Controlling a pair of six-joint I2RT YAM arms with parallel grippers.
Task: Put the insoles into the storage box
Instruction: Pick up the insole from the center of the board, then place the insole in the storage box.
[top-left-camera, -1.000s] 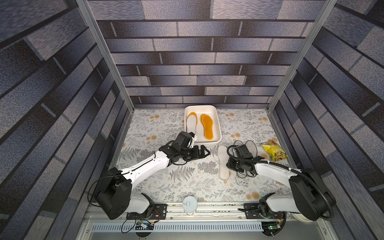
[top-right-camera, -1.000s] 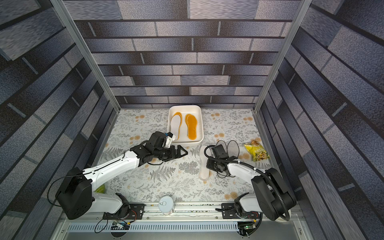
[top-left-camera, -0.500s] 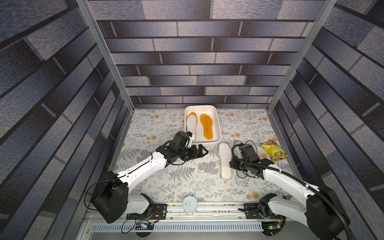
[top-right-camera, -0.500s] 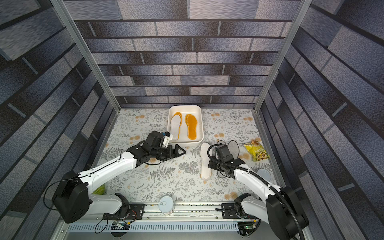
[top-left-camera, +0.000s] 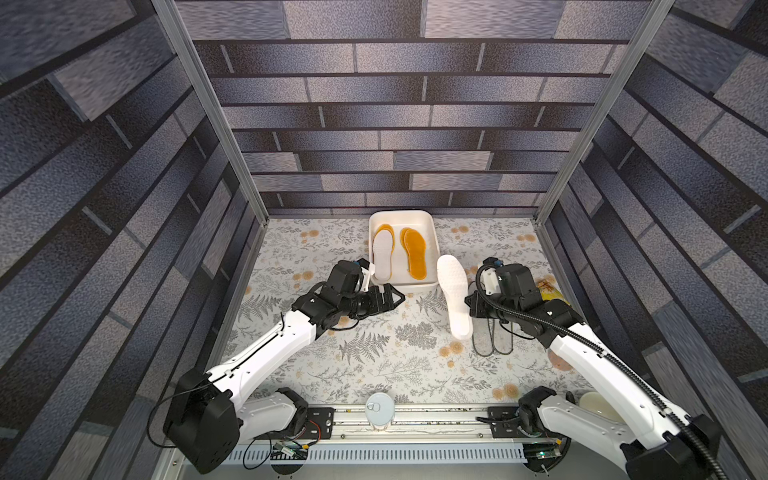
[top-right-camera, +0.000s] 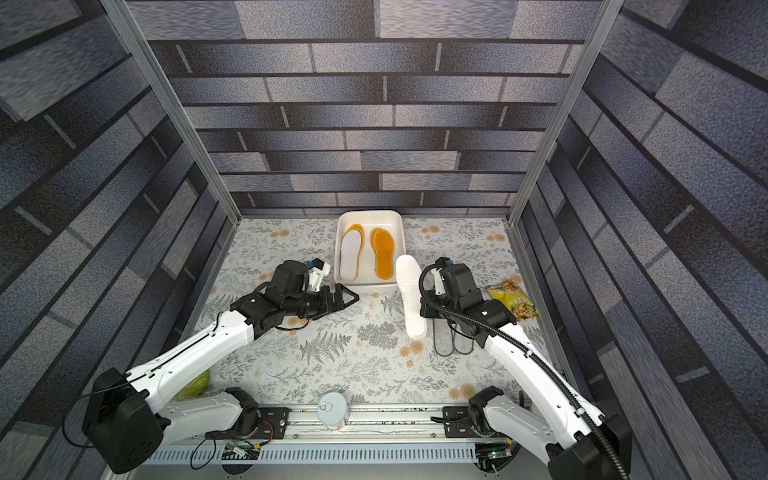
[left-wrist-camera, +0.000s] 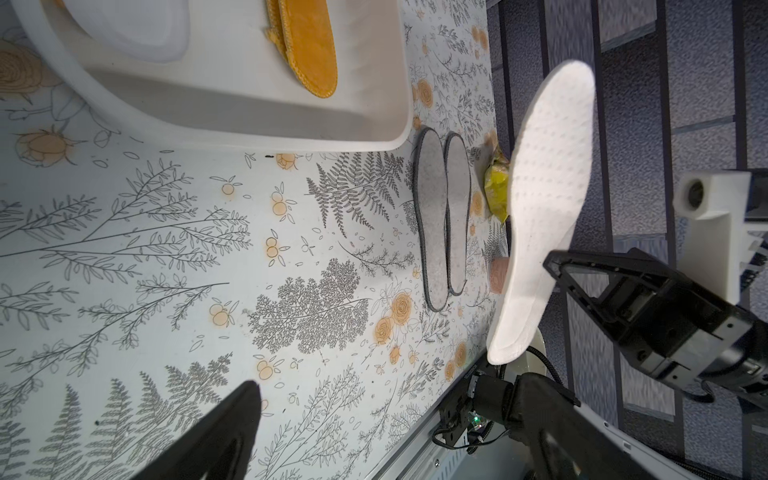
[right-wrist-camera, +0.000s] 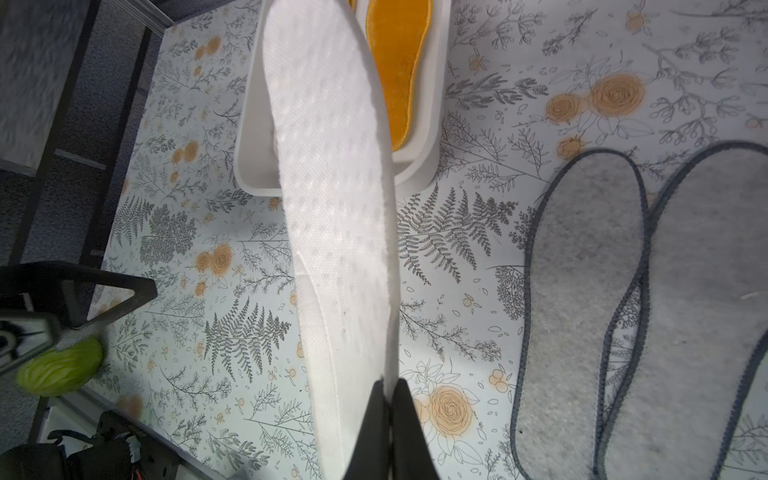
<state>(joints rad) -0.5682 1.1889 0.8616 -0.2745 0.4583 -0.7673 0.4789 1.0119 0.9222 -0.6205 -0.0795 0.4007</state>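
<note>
The white storage box (top-left-camera: 405, 286) (top-right-camera: 370, 287) stands at the back middle of the table. In it lie one white insole (top-left-camera: 382, 253) and orange insoles (top-left-camera: 414, 253). My right gripper (right-wrist-camera: 390, 388) (top-left-camera: 471, 305) is shut on the side edge of a white textured insole (right-wrist-camera: 332, 187) (top-left-camera: 455, 299) (left-wrist-camera: 544, 199). That insole hangs above the table, its front end next to the box's near right corner. Two grey felt insoles (right-wrist-camera: 582, 291) (left-wrist-camera: 444, 216) lie side by side under the right arm. My left gripper (top-left-camera: 395, 297) (left-wrist-camera: 388, 386) is open and empty, just in front of the box.
A yellow snack packet (top-right-camera: 515, 303) lies by the right wall. A green object (right-wrist-camera: 60, 372) (top-right-camera: 193, 386) sits at the near left under the left arm. A tin can (top-left-camera: 379, 409) stands on the front rail, and a cream bowl (top-left-camera: 598, 405) sits at the near right.
My right gripper has shut on the white insole and raised it off the table, a little towards the box. The left gripper has risen slightly, still open.
</note>
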